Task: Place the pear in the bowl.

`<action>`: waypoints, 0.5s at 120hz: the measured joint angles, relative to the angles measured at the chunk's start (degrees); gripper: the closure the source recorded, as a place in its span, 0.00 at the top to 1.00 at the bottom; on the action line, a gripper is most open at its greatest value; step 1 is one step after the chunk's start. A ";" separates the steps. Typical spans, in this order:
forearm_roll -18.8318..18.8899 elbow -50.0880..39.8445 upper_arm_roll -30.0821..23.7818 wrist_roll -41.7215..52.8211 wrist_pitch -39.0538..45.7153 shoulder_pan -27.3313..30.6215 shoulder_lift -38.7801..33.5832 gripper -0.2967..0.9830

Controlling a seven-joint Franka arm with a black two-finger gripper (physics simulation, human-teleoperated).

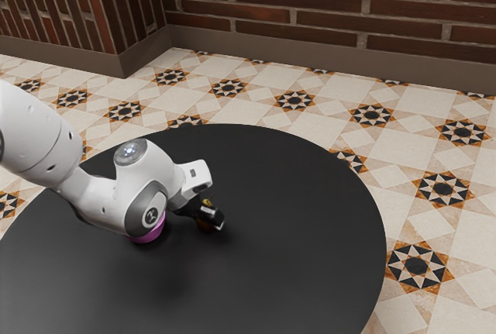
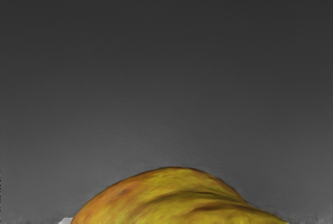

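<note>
In the exterior view my arm [image 1: 147,194] reaches over the round black table [image 1: 310,272], and my gripper [image 1: 209,216] is down at the pear [image 1: 206,227], which is partly hidden by it. I cannot tell whether my fingers are spread or pinching the pear. The pink bowl [image 1: 147,233] stands on the table nearby, toward the exterior view's left, partly covered by my arm

In the wrist view the yellow-orange pear lies close under my hand, the dark tabletop beyond it

One pear [image 2: 174,198], one bowl [image 1: 147,235], one gripper [image 1: 211,218], one arm [image 1: 35,136], one table [image 1: 310,233]
</note>
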 joint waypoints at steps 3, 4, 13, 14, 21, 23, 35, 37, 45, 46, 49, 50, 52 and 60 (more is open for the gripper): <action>-0.01 0.00 -0.03 0.01 -0.04 0.01 -0.10 0.53; -0.01 0.00 -0.03 0.02 -0.05 0.02 -0.14 0.53; -0.03 0.08 -0.01 0.06 -0.16 0.07 -0.35 0.52; -0.03 0.09 -0.01 0.06 -0.17 0.07 -0.37 0.52; -0.04 0.05 0.00 0.10 -0.23 0.08 -0.48 0.51; -0.04 0.04 0.00 0.10 -0.25 0.08 -0.50 0.51; -0.05 0.08 0.01 0.15 -0.36 0.16 -0.56 0.48; -0.05 0.08 0.01 0.16 -0.37 0.16 -0.58 0.48; -0.06 0.02 0.07 0.20 -0.47 0.17 -0.70 0.47; -0.06 0.01 0.07 0.20 -0.50 0.17 -0.73 0.47; -0.06 0.00 0.08 0.22 -0.58 0.17 -0.89 0.46; -0.06 0.00 0.09 0.22 -0.61 0.17 -0.98 0.46; -0.06 0.00 0.09 0.23 -0.67 0.17 -1.15 0.46; -0.06 -0.01 0.10 0.26 -1.16 0.44 -2.37 0.45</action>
